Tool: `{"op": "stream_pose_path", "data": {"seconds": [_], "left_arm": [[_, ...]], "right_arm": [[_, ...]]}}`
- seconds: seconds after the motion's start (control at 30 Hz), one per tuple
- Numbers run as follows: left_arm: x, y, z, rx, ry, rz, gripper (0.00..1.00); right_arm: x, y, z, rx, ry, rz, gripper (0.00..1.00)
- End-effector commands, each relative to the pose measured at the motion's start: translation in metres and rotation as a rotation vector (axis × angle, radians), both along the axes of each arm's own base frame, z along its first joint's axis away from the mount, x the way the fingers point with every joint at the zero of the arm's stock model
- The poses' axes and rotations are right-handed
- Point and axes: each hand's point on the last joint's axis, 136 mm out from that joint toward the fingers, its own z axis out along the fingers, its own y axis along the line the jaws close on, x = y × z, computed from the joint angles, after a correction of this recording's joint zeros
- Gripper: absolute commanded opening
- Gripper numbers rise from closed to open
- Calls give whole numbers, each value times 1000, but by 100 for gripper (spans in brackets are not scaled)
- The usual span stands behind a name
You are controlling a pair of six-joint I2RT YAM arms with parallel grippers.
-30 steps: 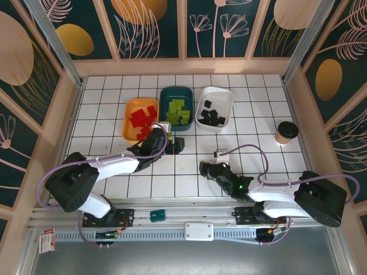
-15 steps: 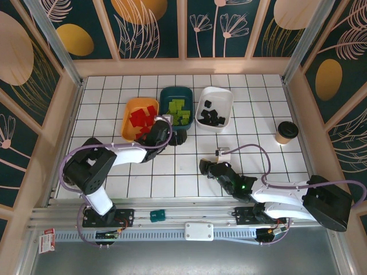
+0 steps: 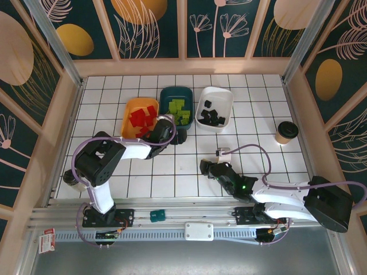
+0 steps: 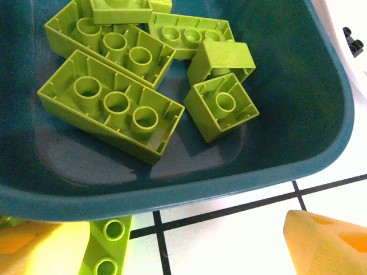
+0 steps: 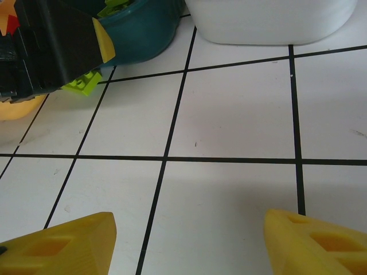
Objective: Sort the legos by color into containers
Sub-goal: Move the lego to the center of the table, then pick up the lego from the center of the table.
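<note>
left wrist; lime brick [image 4: 108,247] outside teal tray [image 4: 172,195] (left claw [image 4: 179,243] agape)

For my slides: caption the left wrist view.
Open left pincer at the teal tray of lime bricks, one more brick beside its finger.

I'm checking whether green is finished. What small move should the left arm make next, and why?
Probably close the left gripper on the lime green lego beside its left finger. That brick is just outside the near rim of the dark teal tray, while the other green bricks sit inside, and the jaws stand open, gripping nothing.
</note>
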Motion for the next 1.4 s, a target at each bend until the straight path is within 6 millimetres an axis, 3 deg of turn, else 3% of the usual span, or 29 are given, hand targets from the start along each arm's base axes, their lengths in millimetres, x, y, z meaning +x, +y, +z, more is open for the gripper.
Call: {"op": "stream_pose_path", "data": {"seconds": [0.0, 0.4, 0.63, 0.73, 0.83, 0.97, 1.13, 1.37], "left_arm": [[-5, 1, -8, -7, 7, -6, 88], [-45, -21, -17, -50, 57, -80, 88], [-89, -52, 3, -96, 61, -189, 88], [-104, -58, 22, -109, 43, -215, 88], [-110, -52, 38, -130, 39, -200, 88], [-103, -32, 60, -44, 13, -127, 92], [-95, -9, 36, 209, 68, -80, 98], [-84, 7, 1, 366, 90, -38, 99]], "right_arm": [[5, -11, 3, 3, -18, -58, 69], [5, -19, 4, 9, -23, -81, 69], [5, -24, 9, 20, -34, -97, 69], [6, -24, 10, 23, -36, -98, 69], [6, -24, 11, 25, -36, -99, 70], [7, -23, 14, 30, -39, -99, 69], [7, -24, 19, 40, -52, -101, 70], [5, -28, 17, 51, -47, -104, 69]]}}
